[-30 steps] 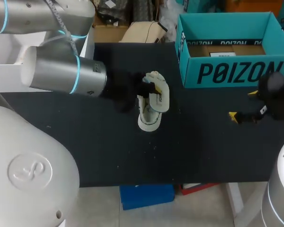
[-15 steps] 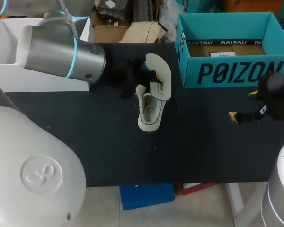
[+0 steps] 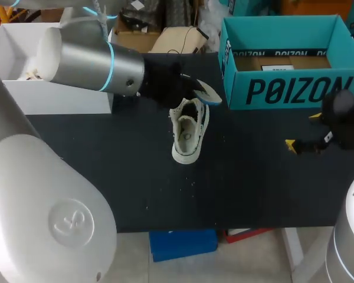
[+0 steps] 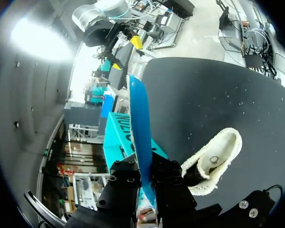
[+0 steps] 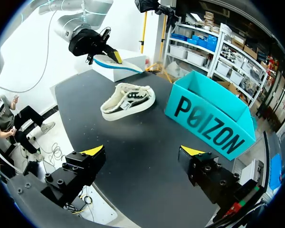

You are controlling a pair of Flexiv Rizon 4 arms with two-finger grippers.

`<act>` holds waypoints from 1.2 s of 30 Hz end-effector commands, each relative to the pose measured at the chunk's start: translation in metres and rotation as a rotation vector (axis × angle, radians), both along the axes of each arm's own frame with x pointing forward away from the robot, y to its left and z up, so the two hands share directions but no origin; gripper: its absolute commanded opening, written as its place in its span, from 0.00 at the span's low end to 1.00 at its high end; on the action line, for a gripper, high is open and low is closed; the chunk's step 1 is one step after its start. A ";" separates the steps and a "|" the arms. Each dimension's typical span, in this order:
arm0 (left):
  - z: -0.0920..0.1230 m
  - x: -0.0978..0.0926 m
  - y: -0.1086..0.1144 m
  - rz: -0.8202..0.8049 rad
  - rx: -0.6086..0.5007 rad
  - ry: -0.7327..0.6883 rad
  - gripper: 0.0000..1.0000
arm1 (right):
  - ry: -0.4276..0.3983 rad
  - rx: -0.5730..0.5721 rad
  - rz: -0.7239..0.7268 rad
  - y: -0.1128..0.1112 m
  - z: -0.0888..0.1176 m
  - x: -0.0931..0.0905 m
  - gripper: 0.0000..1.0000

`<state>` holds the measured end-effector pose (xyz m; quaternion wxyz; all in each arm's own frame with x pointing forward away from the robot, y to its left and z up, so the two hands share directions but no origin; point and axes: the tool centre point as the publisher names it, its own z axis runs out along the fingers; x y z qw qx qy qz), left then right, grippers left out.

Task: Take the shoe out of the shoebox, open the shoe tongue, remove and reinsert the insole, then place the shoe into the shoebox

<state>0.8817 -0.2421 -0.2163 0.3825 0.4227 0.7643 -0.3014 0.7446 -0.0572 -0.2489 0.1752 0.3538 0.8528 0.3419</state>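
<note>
A cream low shoe (image 3: 187, 132) lies on the black table, heel toward the front edge, its opening empty. Just above its toe my left gripper (image 3: 193, 88) is shut on the insole (image 3: 209, 94), white on top and blue underneath, lifted clear of the shoe. In the left wrist view the blue insole (image 4: 138, 137) stands edge-on between the fingers, the shoe (image 4: 213, 161) beyond it. The teal shoebox (image 3: 289, 91) stands open at the back right. My right gripper (image 3: 302, 131) hangs open in front of the box; its view shows gripper (image 5: 142, 152), shoe (image 5: 128, 100), insole (image 5: 111, 64) and shoebox (image 5: 211, 118).
A white open box (image 3: 23, 88) sits at the back left, behind my left arm. Black tabletop (image 3: 242, 188) stretches between the shoe and my right gripper and toward the front edge.
My left arm has pulled the insole up out of the shoe and carried it back and to the right, turning it more edge-on. The shoe stayed put; the right arm has not moved.
</note>
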 end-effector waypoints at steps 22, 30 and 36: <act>0.094 0.102 0.006 0.632 0.131 0.390 0.00 | 0.000 0.000 -0.002 0.001 0.000 -0.001 1.00; 0.114 0.128 0.022 0.671 0.108 0.499 0.00 | 0.000 0.000 -0.002 0.001 0.000 -0.001 1.00; 0.109 0.140 0.038 0.705 0.057 0.579 0.00 | 0.000 0.000 -0.002 0.001 0.000 -0.001 1.00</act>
